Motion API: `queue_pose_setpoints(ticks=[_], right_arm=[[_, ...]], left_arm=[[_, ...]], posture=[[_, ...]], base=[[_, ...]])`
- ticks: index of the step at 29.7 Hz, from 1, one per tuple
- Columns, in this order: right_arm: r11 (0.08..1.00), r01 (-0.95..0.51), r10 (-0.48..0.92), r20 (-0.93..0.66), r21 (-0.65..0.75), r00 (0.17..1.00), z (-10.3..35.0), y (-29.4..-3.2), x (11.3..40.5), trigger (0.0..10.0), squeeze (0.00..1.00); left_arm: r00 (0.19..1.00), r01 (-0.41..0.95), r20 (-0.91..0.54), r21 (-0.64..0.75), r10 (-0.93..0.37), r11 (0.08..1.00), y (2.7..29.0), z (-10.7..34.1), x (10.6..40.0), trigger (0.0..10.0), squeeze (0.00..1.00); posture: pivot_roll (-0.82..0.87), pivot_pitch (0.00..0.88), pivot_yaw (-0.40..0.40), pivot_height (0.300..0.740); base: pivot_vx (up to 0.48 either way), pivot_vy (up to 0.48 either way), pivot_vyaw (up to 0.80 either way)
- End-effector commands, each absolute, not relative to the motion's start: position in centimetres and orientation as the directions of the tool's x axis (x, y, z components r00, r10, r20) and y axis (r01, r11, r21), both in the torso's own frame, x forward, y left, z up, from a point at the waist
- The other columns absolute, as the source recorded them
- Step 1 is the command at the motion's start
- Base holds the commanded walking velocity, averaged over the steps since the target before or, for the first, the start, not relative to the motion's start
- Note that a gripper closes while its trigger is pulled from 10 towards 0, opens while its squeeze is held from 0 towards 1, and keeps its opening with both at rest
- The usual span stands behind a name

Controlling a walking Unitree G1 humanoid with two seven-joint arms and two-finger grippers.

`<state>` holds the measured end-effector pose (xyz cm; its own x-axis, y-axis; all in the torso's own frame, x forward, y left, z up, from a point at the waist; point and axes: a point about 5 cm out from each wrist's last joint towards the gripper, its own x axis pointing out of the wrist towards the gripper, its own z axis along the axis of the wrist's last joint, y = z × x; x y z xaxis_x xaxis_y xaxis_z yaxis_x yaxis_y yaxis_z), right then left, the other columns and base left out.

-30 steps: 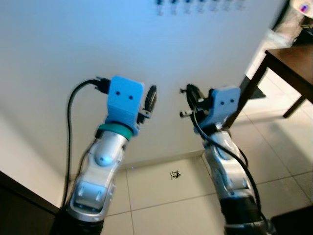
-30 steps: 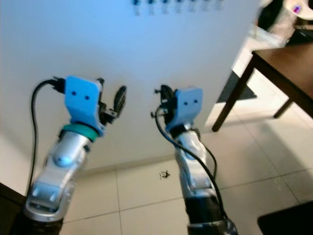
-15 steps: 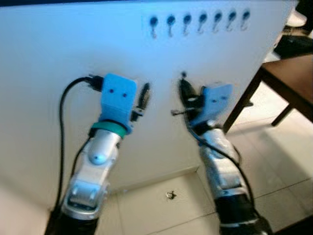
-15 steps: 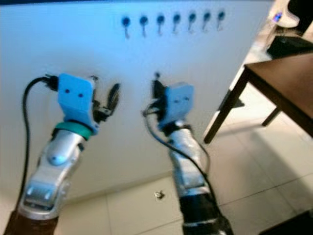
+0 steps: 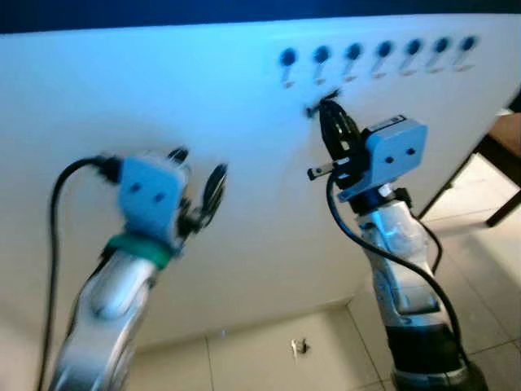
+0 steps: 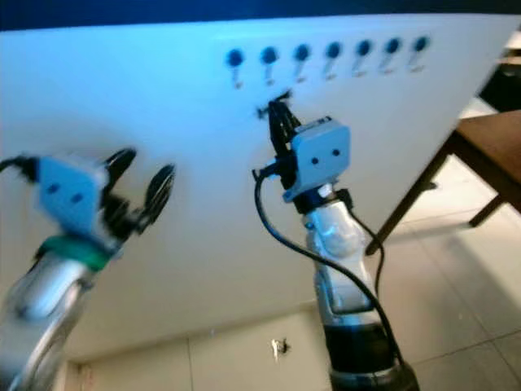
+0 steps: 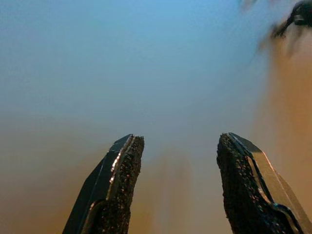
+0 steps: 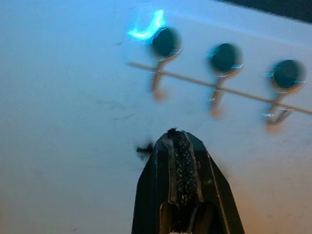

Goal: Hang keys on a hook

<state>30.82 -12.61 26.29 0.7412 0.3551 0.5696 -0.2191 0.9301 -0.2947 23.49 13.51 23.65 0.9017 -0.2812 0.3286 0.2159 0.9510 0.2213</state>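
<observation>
Since the earlier frames the right arm has been raised, so that the right pincer (image 5: 332, 114) is now brought close under the row of hooks (image 5: 374, 55) on the white wall (image 5: 163, 98); much of the wider shift is owed to the camera tilting up. The left pincer (image 5: 199, 183) is held lower, at about nine o'clock from the right one, with its fingers (image 7: 117, 185) spread apart and nothing between them.

In the right wrist view the right pincer's fingers are seen pressed together, pointed just below the hooks. A small dark object, judged to be the keys, is held at their tips.

Another small dark object with a metallic glint is seen lying on the tiled floor (image 5: 269, 358) by the foot of the wall, at roughly six o'clock from the right pincer and well apart from it.

Nothing is seen hanging on any hook. The task is therefore judged not to be done: the keys would still have to be hung on a hook.
</observation>
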Motion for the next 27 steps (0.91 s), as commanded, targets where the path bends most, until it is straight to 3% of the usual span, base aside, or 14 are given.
queue_pose_setpoints(ticks=[1, 9, 18, 27], right_arm=[[0.922, -0.21, 0.368, 0.573, -0.325, 0.732, 26.5, -12.9, 30.2, 10.0, 0.0], [0.934, -0.183, 0.343, 0.619, -0.307, 0.707, 28.0, -12.8, 30.3, 10.0, 0.0], [0.941, -0.187, 0.327, 0.62, -0.281, 0.713, 28.3, -12.7, 30.8, 10.0, 0.0], [0.947, -0.203, 0.317, 0.608, -0.25, 0.728, 28.3, -11.9, 32.7, 10.0, 0.0]], left_arm=[[0.886, 0.248, 0.336, 0.235, -0.318, 0.94, 13.2, 24.2, 22.5, 10.0, 0.0], [0.843, 0.273, 0.404, 0.246, -0.355, 0.93, 11.1, 25.8, 23.5, 10.0, 0.0], [0.795, 0.295, 0.448, 0.303, -0.409, 0.906, 10.5, 27.7, 24.2, 10.0, 0.0], [0.776, 0.247, 0.501, 0.315, -0.382, 0.916, 10.1, 29.8, 25.7, 10.0, 0.0]], posture=[[-0.08, 0.035, 0.058, 0.74], [-0.09, 0.02, 0.059, 0.74], [-0.09, 0.016, 0.064, 0.74], [-0.09, 0.01, 0.071, 0.74]], base=[[0.0, 0.0, 0.0], [0.0, 0.0, 0.0], [0.0, 0.0, 0.0], [0.0, 0.0, 0.0]])
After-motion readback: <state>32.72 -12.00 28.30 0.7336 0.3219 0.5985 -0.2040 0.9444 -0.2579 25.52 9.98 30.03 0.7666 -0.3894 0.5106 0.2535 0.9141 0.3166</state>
